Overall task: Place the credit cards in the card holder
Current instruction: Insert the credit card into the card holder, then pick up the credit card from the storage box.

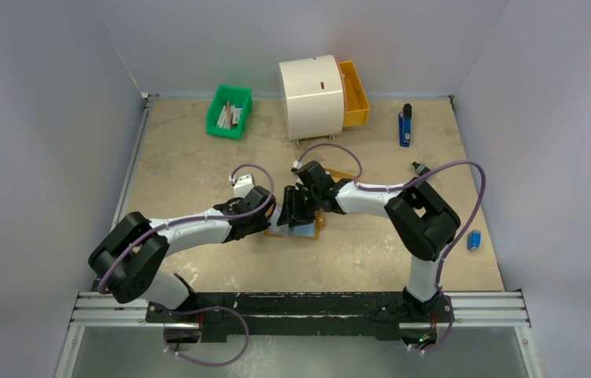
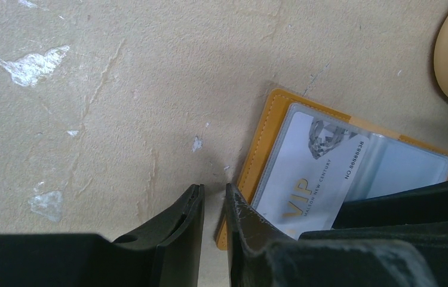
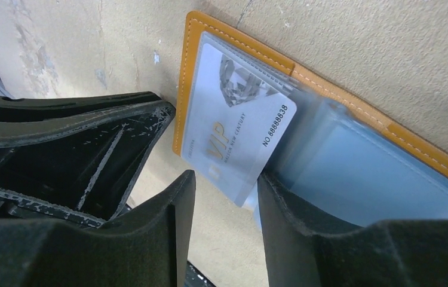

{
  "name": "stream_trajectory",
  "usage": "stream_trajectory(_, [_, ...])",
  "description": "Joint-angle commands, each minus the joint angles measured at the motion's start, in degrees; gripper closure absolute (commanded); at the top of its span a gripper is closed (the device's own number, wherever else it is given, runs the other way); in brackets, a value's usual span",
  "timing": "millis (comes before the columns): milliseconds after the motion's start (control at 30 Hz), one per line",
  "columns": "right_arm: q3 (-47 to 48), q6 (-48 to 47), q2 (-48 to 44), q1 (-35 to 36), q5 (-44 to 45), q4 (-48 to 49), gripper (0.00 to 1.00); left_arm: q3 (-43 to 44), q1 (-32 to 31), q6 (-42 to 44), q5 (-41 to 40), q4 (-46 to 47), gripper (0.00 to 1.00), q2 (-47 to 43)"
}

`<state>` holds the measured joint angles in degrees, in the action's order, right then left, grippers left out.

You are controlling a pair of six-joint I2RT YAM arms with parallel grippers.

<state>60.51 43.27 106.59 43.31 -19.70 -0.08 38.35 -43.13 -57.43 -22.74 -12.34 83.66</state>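
**One card half home, holder open under both grippers**

Beige, scuffed table (image 1: 198, 165) fills the overhead view. Both arms meet mid-table, and the left gripper (image 1: 275, 214) and right gripper (image 1: 299, 206) crowd over the card holder (image 1: 308, 231), hiding most of it. No other credit cards show on the surface.

From the left wrist, the fingers are drawn almost together on nothing, with bare table in the slit between them. The holder lies open just to the right, its corner against the right-hand finger. A pale VIP card (image 2: 311, 173) lies straight on it.

From the right wrist, the jaws stand partly apart. The card's near corner overhangs the holder's edge and pokes into the gap ahead of them, seemingly ungripped. Whether its far end sits under the clear sleeve is unclear.

My reading: this card needs pushing in. I cannot tell if more cards remain.
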Motion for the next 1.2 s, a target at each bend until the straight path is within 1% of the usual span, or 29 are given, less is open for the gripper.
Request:
stream_trajectory(0, [2.31,-1.67,-1.24,0.79,2.41,-2.40,0.54,0.50,0.05,0.56,1.11,1.06,0.81,-0.13])
stream_trajectory(100, [2.03,-1.55,-3.21,0.75,3.71,-5.88,0.53,0.55,-0.02,0.49,0.26,-0.07,0.81,-0.99])
stream_trajectory(200, [1.19,-1.08,-6.26,0.74,7.10,-8.29,0.52,0.48,0.00,0.50,-1.08,-1.48,0.81,-2.44])
stream_trajectory(433, [0.98,-2.38,-14.27,0.46,12.47,-14.60,0.50,0.57,0.09,0.49,-2.98,-3.98,0.78,-6.51])
stream_trajectory(500, [0.86,-2.91,-18.17,0.05,16.47,-17.28,0.50,1.01,0.07,0.70,-3.44,-5.26,0.76,-8.35])
stream_trajectory(567, [-1.40,-2.57,-24.20,-1.25,21.55,-16.79,0.51,1.07,0.09,1.08,-4.35,-6.42,0.74,-10.98])
stream_trajectory(600, [-3.10,-2.37,-27.25,-2.79,22.69,-15.38,0.52,0.61,0.13,1.35,-4.75,-6.60,0.73,-12.58])
stream_trajectory(633, [-4.78,-1.97,-29.92,-4.70,22.73,-13.69,0.57,0.04,0.13,1.74,-4.92,-6.33,0.72,-14.56])
stream_trajectory(667, [-6.53,-1.40,-31.87,-7.99,21.77,-11.49,0.64,-0.67,0.11,2.30,-4.71,-5.66,0.71,-17.25])
stream_trajectory(700, [-7.76,-0.49,-33.19,-10.32,20.45,-9.59,0.68,-1.66,0.12,2.85,-4.15,-4.46,0.70,-19.29])
stream_trajectory(733, [-8.47,0.28,-33.69,-11.85,19.95,-7.94,0.69,-2.74,0.11,3.39,-3.36,-3.14,0.68,-21.39])
stream_trajectory(767, [-8.62,0.81,-33.57,-13.07,20.00,-6.79,0.66,-3.61,0.11,3.74,-2.66,-1.99,0.66,-23.22])
stream_trajectory(833, [-7.62,1.75,-31.48,-14.48,19.90,-5.33,0.53,-5.22,0.08,3.41,-2.19,-0.88,0.59,-26.31])
stream_trajectory(900, [-5.31,2.02,-27.61,-15.14,19.88,-5.35,0.47,-6.17,0.14,2.78,-2.22,-0.89,0.54,-28.36])
stream_trajectory(1000, [-2.68,2.86,-21.59,-16.43,19.88,-4.62,0.44,-6.58,0.11,2.09,-2.27,-2.24,0.53,-29.61])
stream_trajectory(1067, [-2.06,3.59,-18.16,-17.05,18.52,-3.28,0.44,-6.57,0.13,1.86,-2.38,-3.57,0.53,-30.13])
stream_trajectory(1167, [-0.69,3.75,-14.41,-17.35,18.90,-2.57,0.44,-6.74,0.11,1.80,-2.29,-4.37,0.53,-30.72])
